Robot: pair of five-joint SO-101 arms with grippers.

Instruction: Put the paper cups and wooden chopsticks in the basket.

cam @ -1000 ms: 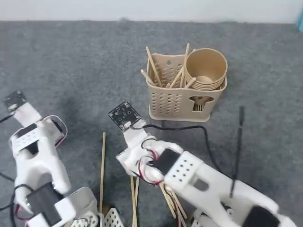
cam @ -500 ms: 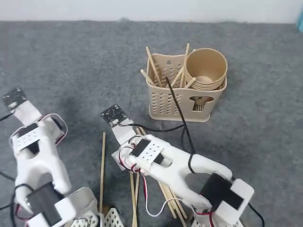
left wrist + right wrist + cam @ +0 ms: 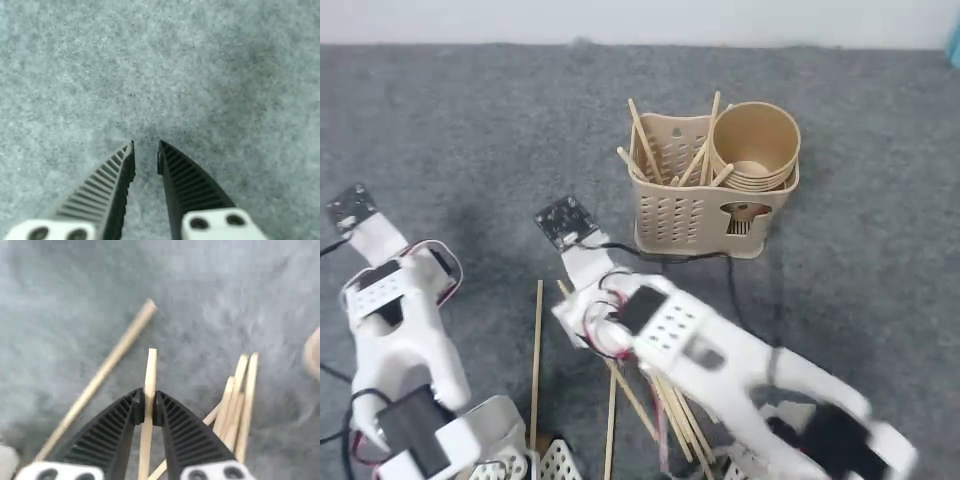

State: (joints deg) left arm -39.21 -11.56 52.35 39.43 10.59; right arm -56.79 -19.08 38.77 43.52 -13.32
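Right gripper [image 3: 148,399]: jaws clamped on one wooden chopstick [image 3: 149,371] close to its end. A short tip sticks out past the fingertips, and the rest runs back beneath the jaws, out of sight.
Left gripper [image 3: 146,148]: jaws a narrow gap apart with nothing between them, pointing down at bare grey carpet [image 3: 210,65].
Basket [image 3: 692,215]: upright on the carpet beyond the right arm [image 3: 695,345], clear of it.
Paper cups [image 3: 755,140]: nested in the basket's right compartment. Only the stacked rims show, so the number cannot be told.
Basket chopsticks [image 3: 644,138]: several lean in the left compartment, their lower ends hidden behind the perforated wall.
Loose bundle [image 3: 239,400]: chopsticks lying together just beside the right gripper. From above the right arm covers most of them, so the count is unclear.
Lone chopstick [image 3: 536,350]: flat on the carpet between the two arms, its near end lost among the arm bases.
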